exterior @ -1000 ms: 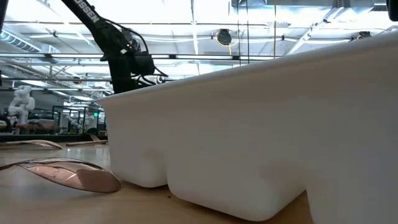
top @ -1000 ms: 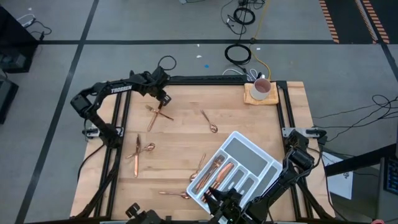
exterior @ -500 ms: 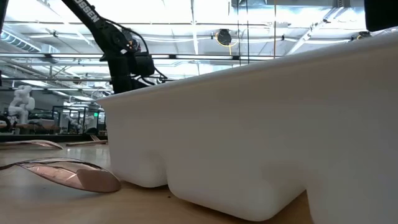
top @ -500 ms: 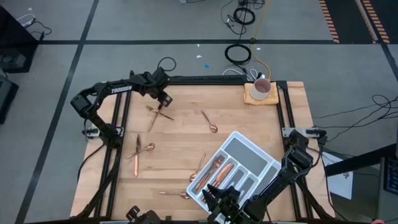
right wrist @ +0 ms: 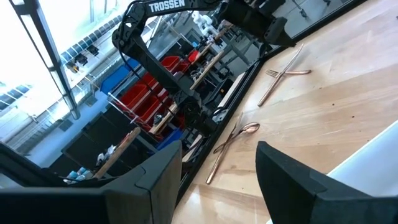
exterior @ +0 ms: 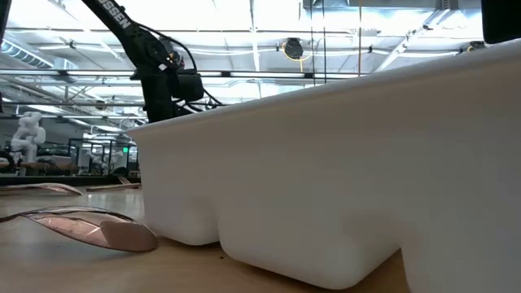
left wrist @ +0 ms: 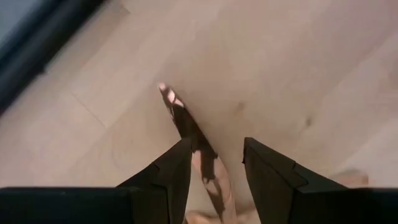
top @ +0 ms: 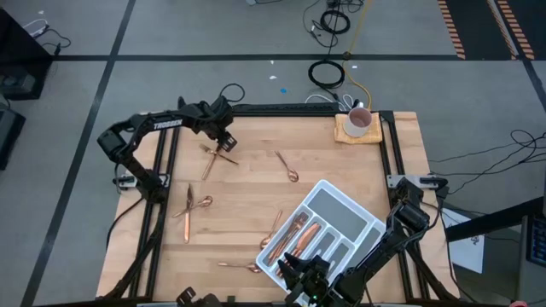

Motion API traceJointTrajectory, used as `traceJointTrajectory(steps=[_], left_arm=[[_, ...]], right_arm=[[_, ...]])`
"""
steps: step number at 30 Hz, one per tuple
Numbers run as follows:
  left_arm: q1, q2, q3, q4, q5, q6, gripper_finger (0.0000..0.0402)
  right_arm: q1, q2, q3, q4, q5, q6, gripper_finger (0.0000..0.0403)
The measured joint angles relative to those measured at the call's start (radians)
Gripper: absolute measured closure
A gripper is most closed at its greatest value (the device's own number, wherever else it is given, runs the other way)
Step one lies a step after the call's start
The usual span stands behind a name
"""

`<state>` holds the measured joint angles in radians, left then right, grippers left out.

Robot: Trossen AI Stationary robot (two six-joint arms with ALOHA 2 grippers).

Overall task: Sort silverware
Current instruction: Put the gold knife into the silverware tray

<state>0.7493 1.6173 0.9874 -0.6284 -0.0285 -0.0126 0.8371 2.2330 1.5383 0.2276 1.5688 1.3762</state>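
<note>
Copper silverware lies scattered on the wooden table: a crossed pair [top: 215,156] at the far left, a spoon [top: 287,166], another pair [top: 189,207] and a spoon [top: 241,266] near the front. Several more pieces [top: 299,232] lie in the white divided tray [top: 341,213]. My left gripper [left wrist: 214,149] points down over the crossed pair, open. One slim copper knife blade runs along the table between its fingers. My right gripper [right wrist: 217,155] hovers open and level at the tray's near end [top: 294,271], with nothing between its fingers. My left gripper comes from above, a finger on each side of the copper knife blade, which lies flat on the table and runs along between the fingers. I cannot tell whether a finger [left wrist: 180,155] touches it.
A white mug [top: 358,122] stands on a small wooden board at the far right corner. A black frame [top: 281,109] rims the table. In the low view the tray wall [exterior: 342,179] fills the right side, and a spoon [exterior: 98,228] lies to its left.
My left gripper has tipped a little while staying over the crossed pair. The silverware and the tray lie as before.
</note>
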Motion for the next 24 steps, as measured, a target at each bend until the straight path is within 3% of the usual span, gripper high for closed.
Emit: traceJointTrajectory(steps=[5, 24], left_arm=[[-0.026, 0.000, 0.000, -0.046, -0.052, 0.027, 0.0246], [-0.035, 0.000, -0.106, -0.022, -0.047, -0.057, 0.0246]], right_arm=[[0.000, 0.000, 0.000, -0.003, 0.000, 0.000, 0.0211], [0.003, 0.000, 0.000, -0.003, -0.004, 0.000, 0.0211]])
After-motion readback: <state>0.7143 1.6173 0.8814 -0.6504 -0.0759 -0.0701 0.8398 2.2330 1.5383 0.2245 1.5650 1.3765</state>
